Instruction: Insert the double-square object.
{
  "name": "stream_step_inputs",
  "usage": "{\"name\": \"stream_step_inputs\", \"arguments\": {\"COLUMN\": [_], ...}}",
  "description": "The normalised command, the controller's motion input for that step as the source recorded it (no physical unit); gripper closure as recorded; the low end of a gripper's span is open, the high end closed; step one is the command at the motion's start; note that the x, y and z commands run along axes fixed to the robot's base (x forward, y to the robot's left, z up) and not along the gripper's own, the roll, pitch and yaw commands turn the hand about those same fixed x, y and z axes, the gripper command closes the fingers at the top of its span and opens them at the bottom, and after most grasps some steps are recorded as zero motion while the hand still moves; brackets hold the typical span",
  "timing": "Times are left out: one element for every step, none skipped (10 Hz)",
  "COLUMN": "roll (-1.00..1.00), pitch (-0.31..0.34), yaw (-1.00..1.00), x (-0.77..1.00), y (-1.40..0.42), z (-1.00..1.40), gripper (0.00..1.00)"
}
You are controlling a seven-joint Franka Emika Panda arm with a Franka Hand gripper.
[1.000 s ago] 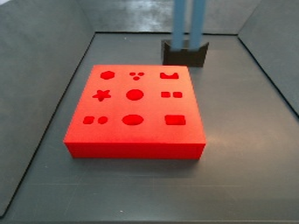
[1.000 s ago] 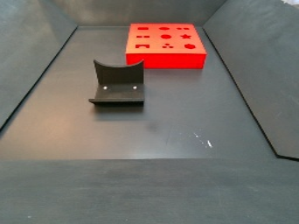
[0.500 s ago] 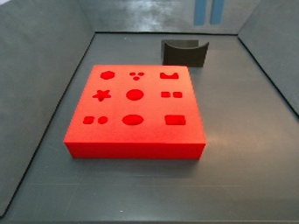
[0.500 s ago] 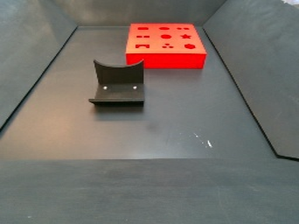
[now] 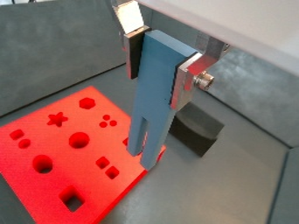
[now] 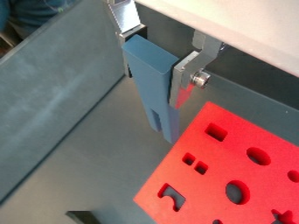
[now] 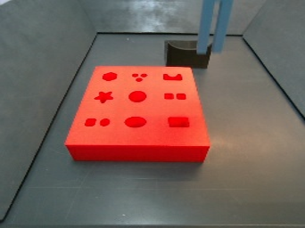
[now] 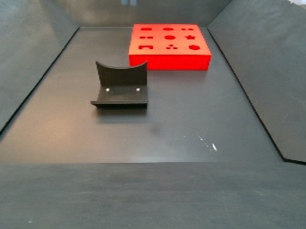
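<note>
My gripper (image 5: 156, 87) is shut on the double-square object (image 5: 158, 109), a long light-blue peg that hangs upright with its two small legs pointing down. Both wrist views show the silver fingers (image 6: 184, 80) clamping its upper part (image 6: 156, 83). In a side view the peg (image 7: 215, 27) hangs above the right edge of the fixture (image 7: 187, 52); the gripper itself is above that frame. The flat red board (image 7: 137, 111) with shaped holes lies on the floor, and the peg's legs hover near its edge (image 5: 70, 157). The peg barely shows at the top edge of the other side view.
The dark fixture with a curved notch (image 8: 120, 85) stands apart from the red board (image 6: 233, 166) and shows beside the peg in a wrist view (image 5: 198, 131). Sloping dark grey walls (image 7: 48, 80) enclose the floor.
The peg has moved: it hung in the air a second ago, rose almost out of the side view, and now hangs lower and further right.
</note>
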Motion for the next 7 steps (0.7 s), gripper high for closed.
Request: {"name": "stream_step_inputs", "arguments": {"roll": [0.01,0.0,-0.06,-0.05,-0.03,0.0,-0.03], "pitch": [0.323,0.154,0.0,0.0,0.08,0.067,0.089], "yaw": [0.0,0.24,0.0,0.09,0.47,0.55,0.49], "x": [0.16,-0.17,0.0,-0.01,-0.41,-0.56,-0.59], "y": [0.0,0.0,0.05,0.01,0.0,0.0,-0.05], "z": [-0.59,-0.84,0.0,-0.14,-0.76,-0.86,-0.83], "gripper": [1.0,1.0,1.0,1.0,1.0,1.0,1.0]}}
